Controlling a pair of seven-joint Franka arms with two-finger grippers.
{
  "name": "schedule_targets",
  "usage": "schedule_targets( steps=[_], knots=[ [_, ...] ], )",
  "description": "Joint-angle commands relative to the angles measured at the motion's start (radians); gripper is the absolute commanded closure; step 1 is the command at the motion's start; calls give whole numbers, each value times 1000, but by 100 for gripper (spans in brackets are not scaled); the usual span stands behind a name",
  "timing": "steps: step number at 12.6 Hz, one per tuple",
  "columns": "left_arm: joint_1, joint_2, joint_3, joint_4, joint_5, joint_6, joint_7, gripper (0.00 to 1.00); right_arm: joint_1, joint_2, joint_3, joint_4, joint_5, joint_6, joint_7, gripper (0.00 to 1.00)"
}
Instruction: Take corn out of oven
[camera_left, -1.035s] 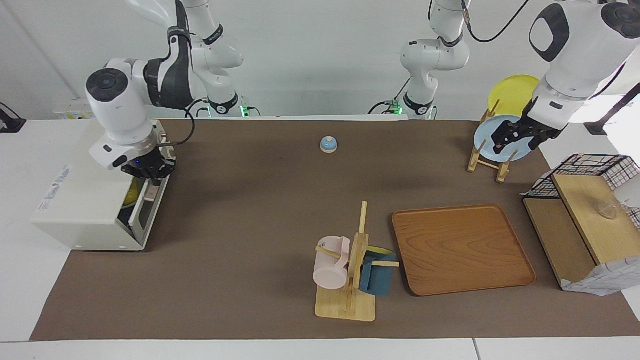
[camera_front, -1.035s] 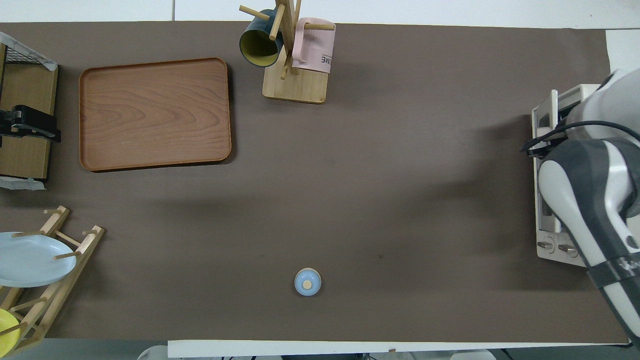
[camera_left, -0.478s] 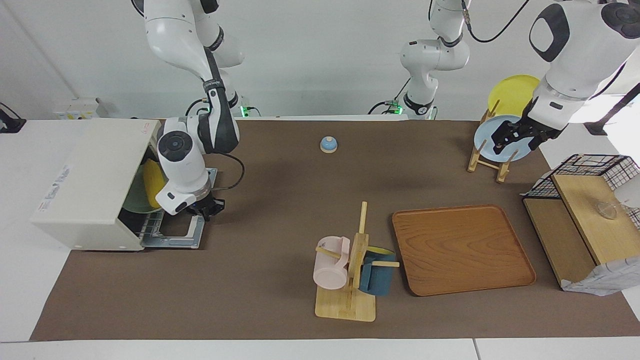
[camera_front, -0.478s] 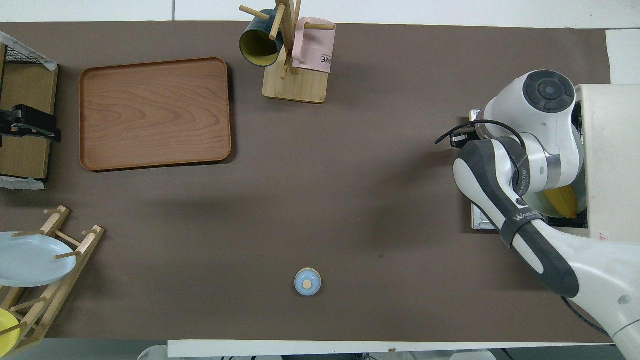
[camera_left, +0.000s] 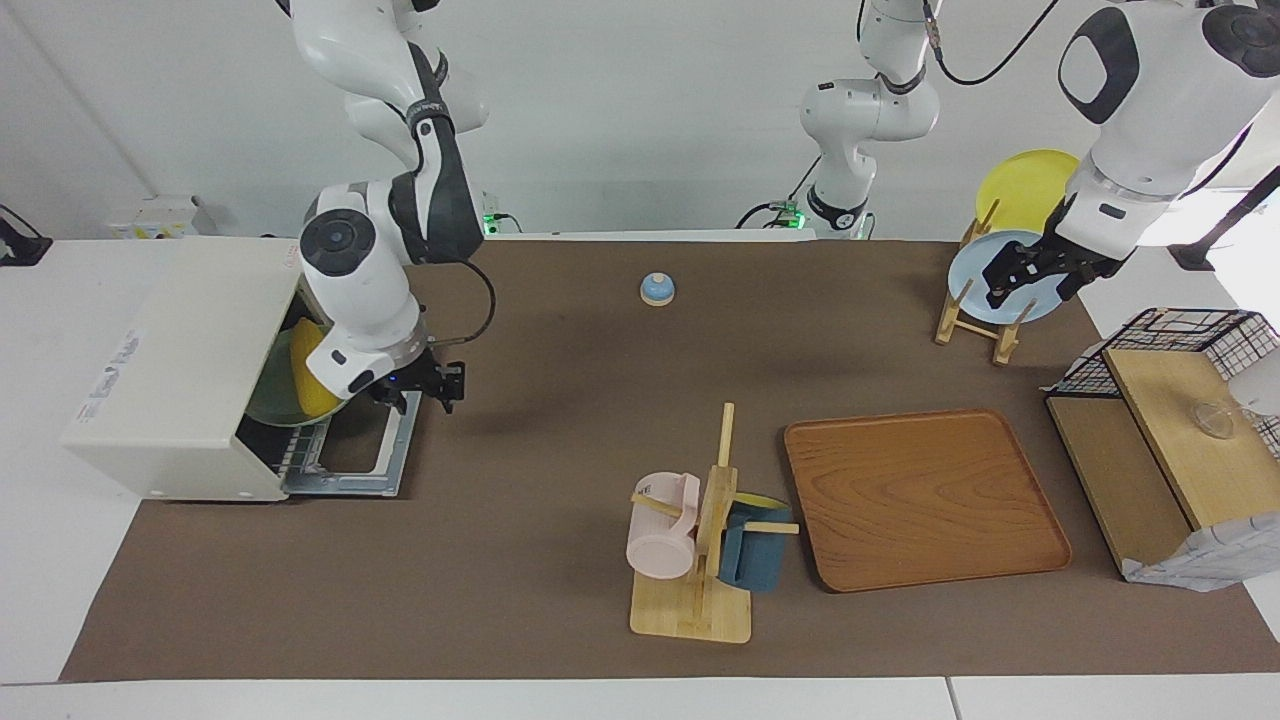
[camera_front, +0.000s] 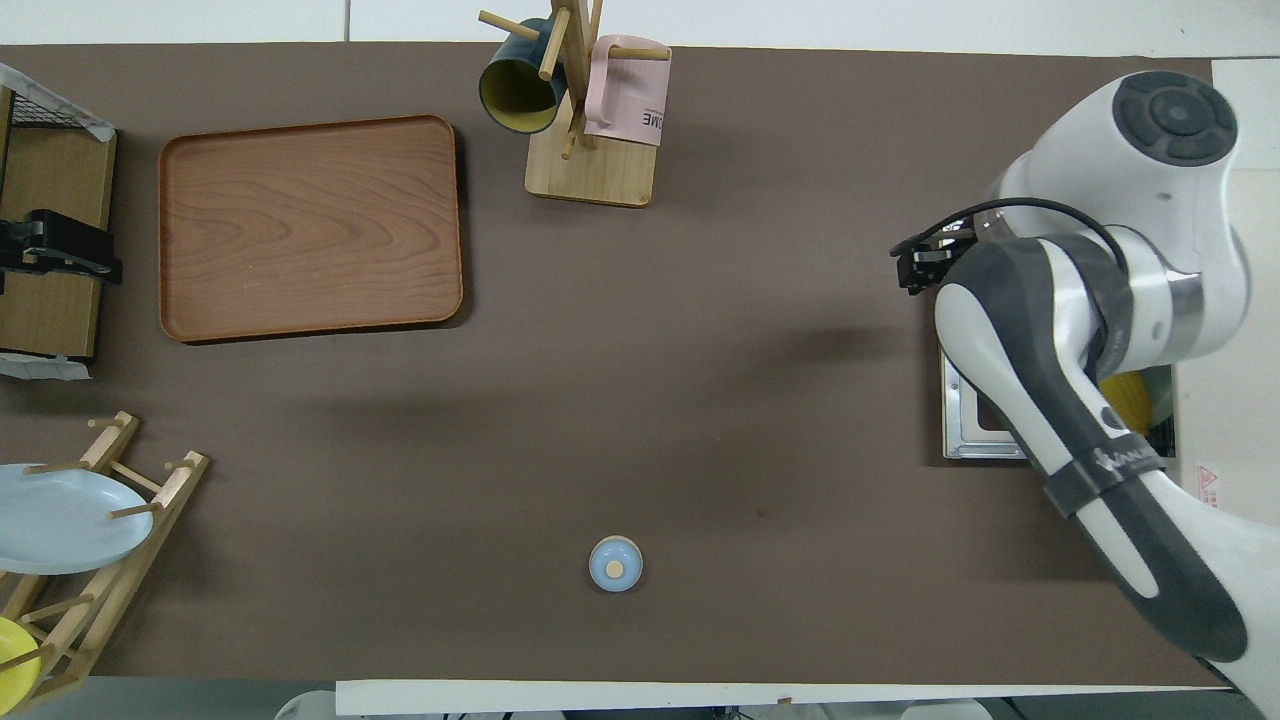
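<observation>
The cream-white oven (camera_left: 170, 350) stands at the right arm's end of the table. Its door (camera_left: 355, 465) lies open and flat on the mat. Inside, the yellow corn (camera_left: 305, 370) rests on a green plate (camera_left: 270, 400) on the wire rack. The corn also shows in the overhead view (camera_front: 1125, 400), partly hidden by the arm. My right gripper (camera_left: 425, 385) hangs empty just above the door's outer edge, apart from the corn. My left gripper (camera_left: 1035, 280) waits by the dish rack.
A blue bell (camera_left: 657, 289) sits mid-table near the robots. A mug tree (camera_left: 705, 540) with two mugs and a wooden tray (camera_left: 925, 495) lie farther out. A dish rack (camera_left: 975, 320) and a wire-mesh shelf (camera_left: 1170, 420) stand at the left arm's end.
The oven door went from nearly shut to fully open and flat. My right gripper came down with it, then let go and rose off its edge. The left arm has not moved.
</observation>
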Motion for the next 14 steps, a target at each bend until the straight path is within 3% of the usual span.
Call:
schedule_targets(
  steps=[1,9,11,14],
  knots=[
    [10,1,-4,6,-13,2,12,0,-81,-27,4,-54,-4,-18,-7,24],
    [10,1,-5,6,-13,1,13,0,-149,-83,3,-266,-50,192,-119,37],
    [10,1,-4,6,-13,1,12,0,-147,-83,4,-278,-98,210,-131,50],
    [10,1,-5,6,-13,2,12,0,-128,-83,12,-272,-165,197,-130,96]
  ],
)
